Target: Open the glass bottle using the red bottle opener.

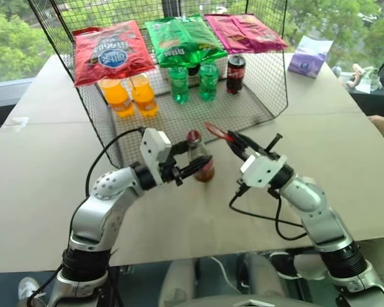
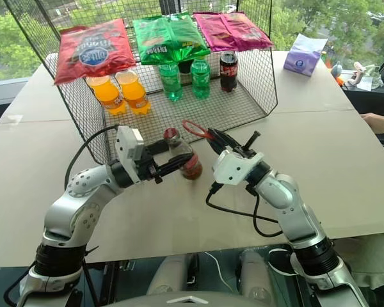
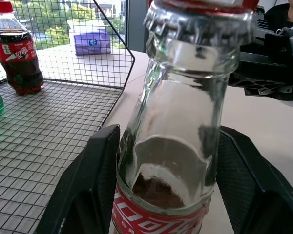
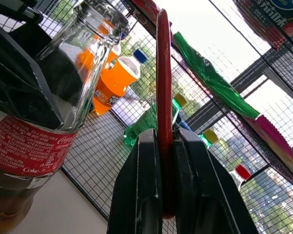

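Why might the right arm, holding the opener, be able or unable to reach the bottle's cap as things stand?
Probably able. The right gripper holds the opener with its loop just beside the cap, nothing between them. The left gripper steadies the bottle lower down, leaving the cap exposed.

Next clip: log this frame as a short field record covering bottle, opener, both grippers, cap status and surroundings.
bottle: glass bottle held tilted over the table, in front of the wire rack
cap: still on
left gripper: fingers on both sides of the bottle's body, gripping it
right gripper: shut on the red bottle opener
opener position: ring head just right of the cap, not yet hooked on
rack contents: orange, green and cola drinks; snack bags on top
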You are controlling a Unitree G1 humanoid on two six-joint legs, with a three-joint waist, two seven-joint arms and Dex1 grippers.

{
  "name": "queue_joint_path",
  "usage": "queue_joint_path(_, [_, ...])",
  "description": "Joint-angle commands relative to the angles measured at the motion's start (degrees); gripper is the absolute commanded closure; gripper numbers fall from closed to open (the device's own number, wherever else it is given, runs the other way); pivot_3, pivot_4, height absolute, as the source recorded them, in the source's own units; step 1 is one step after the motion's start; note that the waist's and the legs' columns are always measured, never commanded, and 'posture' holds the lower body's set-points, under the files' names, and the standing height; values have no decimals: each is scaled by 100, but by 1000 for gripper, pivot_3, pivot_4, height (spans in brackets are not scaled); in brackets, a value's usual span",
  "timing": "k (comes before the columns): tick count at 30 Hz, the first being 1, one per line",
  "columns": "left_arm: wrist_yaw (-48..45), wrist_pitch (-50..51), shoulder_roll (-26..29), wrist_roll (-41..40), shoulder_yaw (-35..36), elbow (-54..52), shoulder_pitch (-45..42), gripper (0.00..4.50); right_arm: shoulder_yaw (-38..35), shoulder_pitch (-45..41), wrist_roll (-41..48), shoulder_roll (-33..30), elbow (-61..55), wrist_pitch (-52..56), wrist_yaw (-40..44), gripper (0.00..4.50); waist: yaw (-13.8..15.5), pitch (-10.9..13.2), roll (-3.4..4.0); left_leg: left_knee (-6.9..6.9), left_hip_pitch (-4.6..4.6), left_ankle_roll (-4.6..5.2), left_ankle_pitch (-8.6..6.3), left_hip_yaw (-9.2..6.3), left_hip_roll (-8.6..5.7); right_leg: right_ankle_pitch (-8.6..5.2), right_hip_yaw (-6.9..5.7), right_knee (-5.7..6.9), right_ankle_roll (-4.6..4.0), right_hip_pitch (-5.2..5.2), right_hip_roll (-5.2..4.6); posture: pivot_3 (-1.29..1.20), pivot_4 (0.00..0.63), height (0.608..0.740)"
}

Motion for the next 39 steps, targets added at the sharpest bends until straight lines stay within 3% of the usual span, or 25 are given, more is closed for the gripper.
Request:
queue_joint_path(1, [-123,-208,-5,48,-67,77,65,2263,-124,-8,41,3,-183,-98,-13,4500,-2,0,0,0,0,0,0,1,0,0,1,0,0,0,0,0,150,740])
queue_joint_path(24, [-90,-223,16,9,-119,168,-114,2263,-316,-93,47,33,-118,-17,-34,4500,-1,0,0,-6,21,4,-2,23,2,0,23,8,0,2,1,0,150,740])
queue_joint_path(39, [126,387,-106,-45,-228,194,-764,2263,97,-418,-553,134,572,-908,-253,4500,2,0,0,-6,27,4,-2,28,3,-1,32,14,1,1,4,0,150,740])
